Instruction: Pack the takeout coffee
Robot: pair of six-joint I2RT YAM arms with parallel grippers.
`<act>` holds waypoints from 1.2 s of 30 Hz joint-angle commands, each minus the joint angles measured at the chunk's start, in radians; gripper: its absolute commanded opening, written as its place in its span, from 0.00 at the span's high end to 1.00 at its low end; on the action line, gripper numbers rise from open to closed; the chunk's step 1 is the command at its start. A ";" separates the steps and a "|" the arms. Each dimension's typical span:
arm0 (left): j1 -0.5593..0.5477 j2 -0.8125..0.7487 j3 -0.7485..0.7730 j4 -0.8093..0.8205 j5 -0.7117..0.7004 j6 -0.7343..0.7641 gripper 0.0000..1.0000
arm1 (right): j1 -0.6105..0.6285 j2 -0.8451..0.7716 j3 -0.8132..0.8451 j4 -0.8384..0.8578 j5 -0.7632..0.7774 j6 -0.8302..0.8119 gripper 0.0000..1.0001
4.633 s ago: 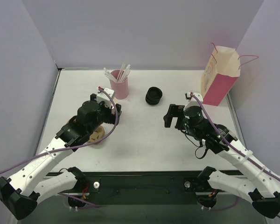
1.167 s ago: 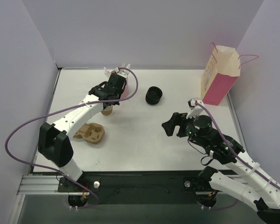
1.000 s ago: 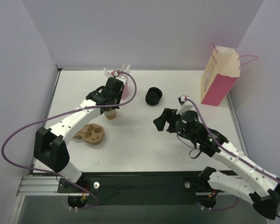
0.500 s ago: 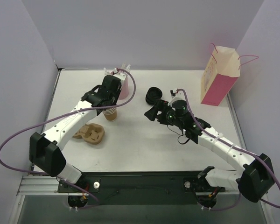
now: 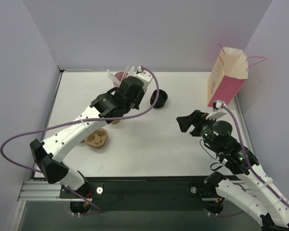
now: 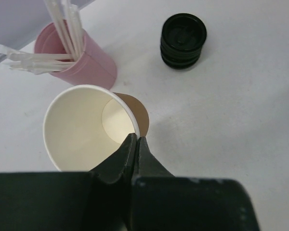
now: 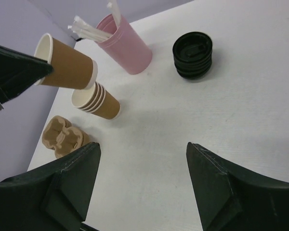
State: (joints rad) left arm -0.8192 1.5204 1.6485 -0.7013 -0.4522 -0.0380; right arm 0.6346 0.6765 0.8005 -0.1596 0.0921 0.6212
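Left pincer [image 6: 136, 144], mine, is clenched on the rim of a brown paper cup [image 6: 86, 130], which hangs tipped, empty and lidless above the left half of the table [image 5: 149, 154].

Below it, from the left: a pulp carrier [image 7: 62, 137] lying flat, then a nested stack of spare cups [image 7: 97, 102] standing upright, then the pink straw cup [image 7: 127, 48] at the back. Further right sits a stack of black lids [image 7: 192, 55], well apart from the straws. My right pincer [image 7: 142, 150] hovers released, jaws wide, over bare table to the right of the lids. The pink-and-cream bag [image 5: 226, 79] stands upright at the far right edge.

As I judge it, the step is to stand this cup down so it can be capped. Done well, that means righting it first and swinging it clear of the straws. It should land upright on open table between the lids and my right pincer. A rim pinch can crease thin paper, so I would lower gently and let go only once the base sits flat.
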 commanded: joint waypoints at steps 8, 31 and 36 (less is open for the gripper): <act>-0.211 0.164 -0.082 0.046 0.046 -0.161 1.00 | -0.006 -0.250 0.048 -0.187 0.236 -0.060 0.27; -0.253 0.320 -0.105 0.103 0.107 -0.234 0.73 | -0.006 -0.261 0.051 -0.209 0.241 -0.064 0.27; -0.252 0.271 -0.064 0.077 0.107 -0.232 0.61 | -0.006 -0.239 0.060 -0.207 0.232 -0.061 0.27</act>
State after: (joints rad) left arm -1.0664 1.8519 1.5185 -0.6319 -0.3553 -0.2596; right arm 0.6346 0.4217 0.8253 -0.3824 0.3065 0.5709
